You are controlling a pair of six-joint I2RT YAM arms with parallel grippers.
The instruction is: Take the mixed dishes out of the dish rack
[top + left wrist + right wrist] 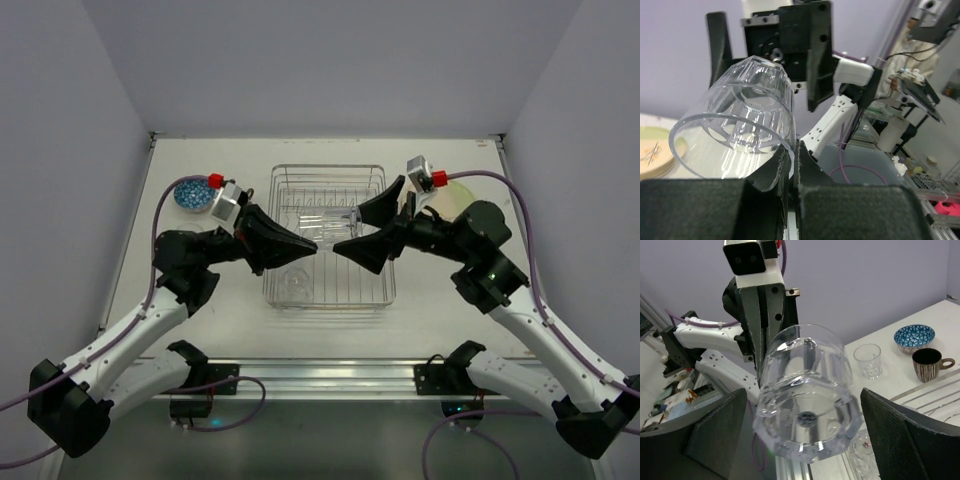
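Observation:
A clear glass [735,130] hangs on its side in the air over the dish rack [372,180], a silver wire basket. My left gripper [792,155] is shut on the glass's rim, which is pinched between its black pads. The same glass [807,400] fills the right wrist view, base toward the camera. My right gripper [804,395] is open, with a finger on each side of the glass and a gap on both sides. From above, the left gripper [316,248] and right gripper [348,228] meet over the rack's middle. Another glass [297,283] lies in the rack's near corner.
A blue-patterned bowl [193,194] sits on the table left of the rack, with a brown mug [929,364] and an upright glass [867,360] close by. Cream plates [455,200] are stacked right of the rack, behind my right arm. Walls enclose the table on three sides.

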